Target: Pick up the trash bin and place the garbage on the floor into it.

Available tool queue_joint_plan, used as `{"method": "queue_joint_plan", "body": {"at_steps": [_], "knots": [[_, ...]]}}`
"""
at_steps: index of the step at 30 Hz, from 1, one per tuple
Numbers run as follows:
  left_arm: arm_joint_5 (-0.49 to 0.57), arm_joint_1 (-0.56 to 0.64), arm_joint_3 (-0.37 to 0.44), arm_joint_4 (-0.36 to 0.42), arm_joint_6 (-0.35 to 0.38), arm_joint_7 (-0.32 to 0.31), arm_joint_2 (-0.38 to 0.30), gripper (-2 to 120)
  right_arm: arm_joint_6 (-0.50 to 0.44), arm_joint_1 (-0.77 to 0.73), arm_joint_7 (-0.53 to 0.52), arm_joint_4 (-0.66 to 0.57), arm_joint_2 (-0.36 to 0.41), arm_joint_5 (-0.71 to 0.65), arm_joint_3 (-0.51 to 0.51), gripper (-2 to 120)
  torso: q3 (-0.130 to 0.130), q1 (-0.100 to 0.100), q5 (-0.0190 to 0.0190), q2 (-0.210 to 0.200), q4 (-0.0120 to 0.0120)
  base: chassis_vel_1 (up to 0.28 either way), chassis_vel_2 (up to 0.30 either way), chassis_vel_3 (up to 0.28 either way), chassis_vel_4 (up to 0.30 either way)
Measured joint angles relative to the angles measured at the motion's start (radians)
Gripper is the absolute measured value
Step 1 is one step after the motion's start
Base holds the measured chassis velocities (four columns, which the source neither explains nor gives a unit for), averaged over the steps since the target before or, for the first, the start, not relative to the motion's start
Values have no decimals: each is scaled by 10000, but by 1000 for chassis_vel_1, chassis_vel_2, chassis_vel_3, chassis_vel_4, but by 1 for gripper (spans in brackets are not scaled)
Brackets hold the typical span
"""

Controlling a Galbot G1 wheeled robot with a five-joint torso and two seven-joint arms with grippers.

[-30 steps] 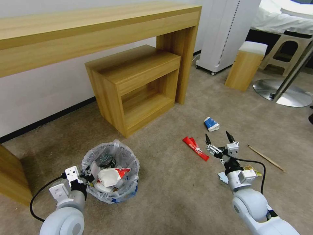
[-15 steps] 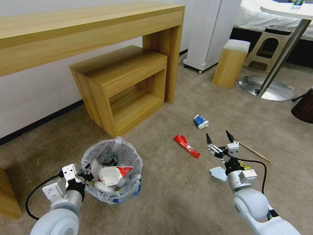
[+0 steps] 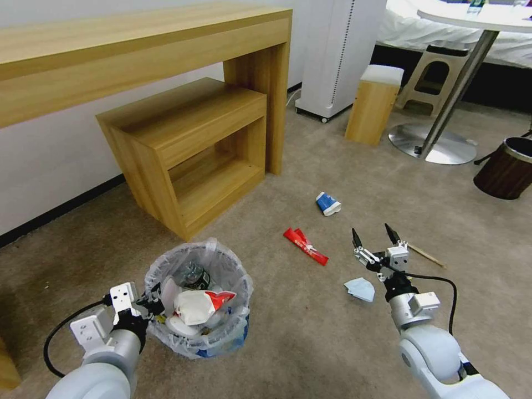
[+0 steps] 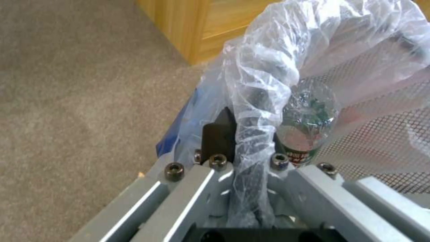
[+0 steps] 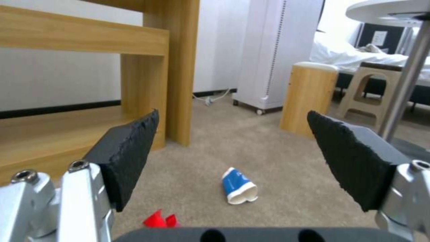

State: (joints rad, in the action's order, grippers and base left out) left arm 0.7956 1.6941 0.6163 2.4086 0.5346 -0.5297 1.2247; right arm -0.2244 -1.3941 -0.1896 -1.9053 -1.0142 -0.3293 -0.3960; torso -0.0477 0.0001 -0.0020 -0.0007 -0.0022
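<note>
The left gripper (image 4: 244, 134) is clamped on the bag-covered rim of the trash bin (image 3: 199, 302); thin plastic between the jaws may slip or tear, tilting the bin. The right gripper (image 3: 376, 239) is wide open and holds nothing. The blue-white cup (image 5: 238, 186) lies on the floor (image 3: 310, 332) ahead of its jaws, the red wrapper (image 3: 305, 246) just beside them. A descent off-centre would miss both. No writing is legible.

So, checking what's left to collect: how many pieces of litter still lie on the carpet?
5: a blue-white cup, a red wrapper, a tissue beside the right gripper, a wooden stick, and a yellow wrapper now hidden by the right arm. More may lie hidden.
</note>
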Motion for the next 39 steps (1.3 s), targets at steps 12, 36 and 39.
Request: {"method": "queue_joint_plan", "body": {"at_steps": [12,36,39], "knots": [[-167,241,-31,123,-20,150,13,1,-57,-380,-12,-276,-166,78,-295,94,0,0,-1,0,1,0,0,0,0],[-463,611,-23,373,-185,319,115,1,-900,-881,137,-745,-650,979,-1136,99,0,0,-1,0,0,-16,-19,-18,-16],[-524,663,-23,363,-209,342,123,1,-1102,-909,206,-755,-827,1155,-1264,100,0,0,-1,0,1,0,0,0,0]]}}
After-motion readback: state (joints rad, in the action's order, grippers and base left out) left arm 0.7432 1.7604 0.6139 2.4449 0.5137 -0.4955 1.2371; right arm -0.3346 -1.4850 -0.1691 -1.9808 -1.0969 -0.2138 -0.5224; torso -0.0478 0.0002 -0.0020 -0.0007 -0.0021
